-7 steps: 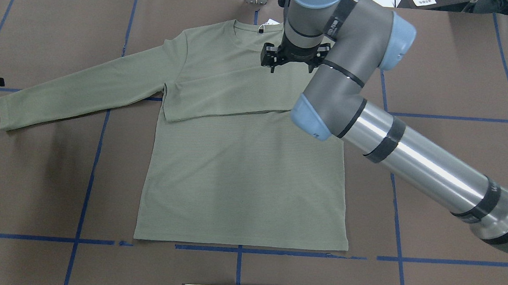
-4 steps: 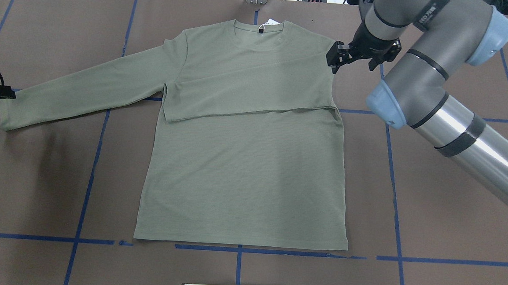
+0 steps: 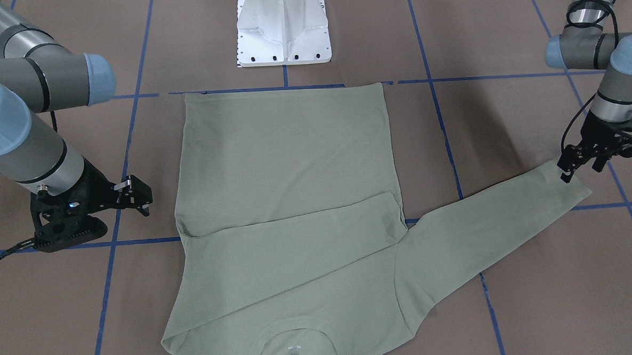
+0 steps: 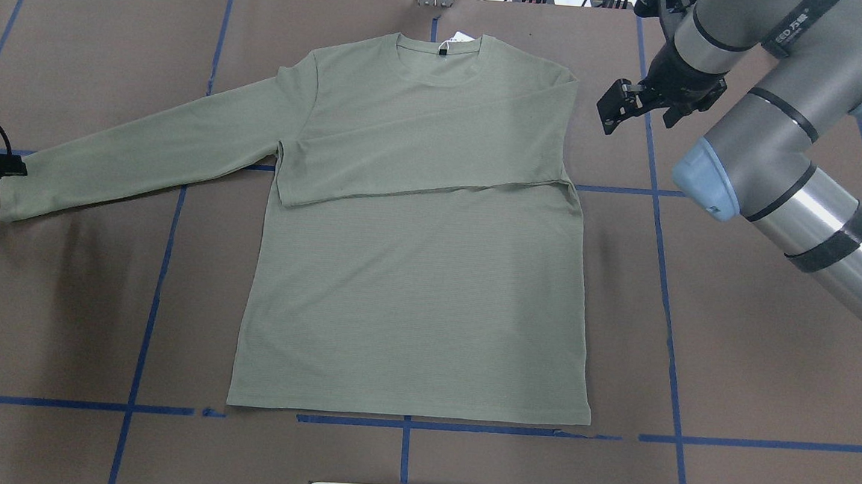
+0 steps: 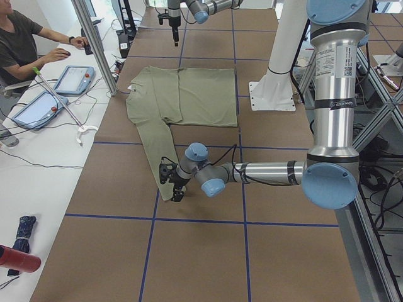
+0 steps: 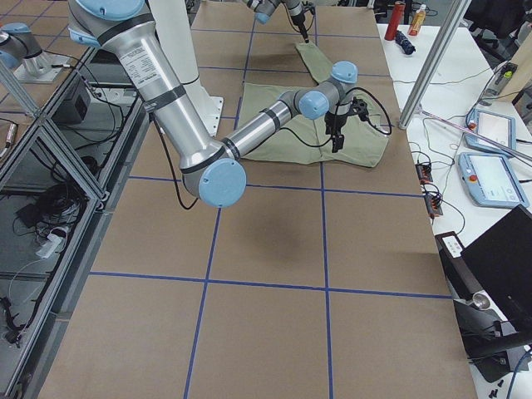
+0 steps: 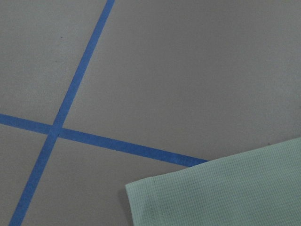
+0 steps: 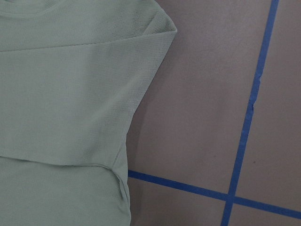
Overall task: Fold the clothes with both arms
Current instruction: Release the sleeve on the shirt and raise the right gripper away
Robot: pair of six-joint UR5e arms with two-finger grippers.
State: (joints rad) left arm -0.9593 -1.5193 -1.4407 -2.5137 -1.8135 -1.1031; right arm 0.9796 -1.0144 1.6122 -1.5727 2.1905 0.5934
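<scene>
The sage-green shirt (image 4: 413, 293) lies flat, face up, collar and white hang tag (image 4: 458, 38) at the far edge. One sleeve (image 4: 421, 159) is folded across the chest. The other sleeve stretches out to the side, ending in its cuff (image 4: 11, 197). My right gripper (image 4: 610, 107) hovers open and empty just beyond the shirt's shoulder, over bare table. My left gripper (image 4: 3, 166) is low at the far edge of the cuff (image 3: 572, 187), open, holding nothing. The left wrist view shows only the cuff's corner (image 7: 225, 193); the right wrist view shows the folded shoulder edge (image 8: 61, 94).
Brown table cover with blue tape lines (image 4: 405, 424). The white pedestal base (image 3: 283, 27) stands behind the shirt's hem. A person (image 5: 25, 38) sits at a side desk with pendants (image 5: 72, 78) and cables.
My right gripper has swung from above the collar out to the right, off the shirt. My left gripper has come down by the cuff. The shirt has not moved.
</scene>
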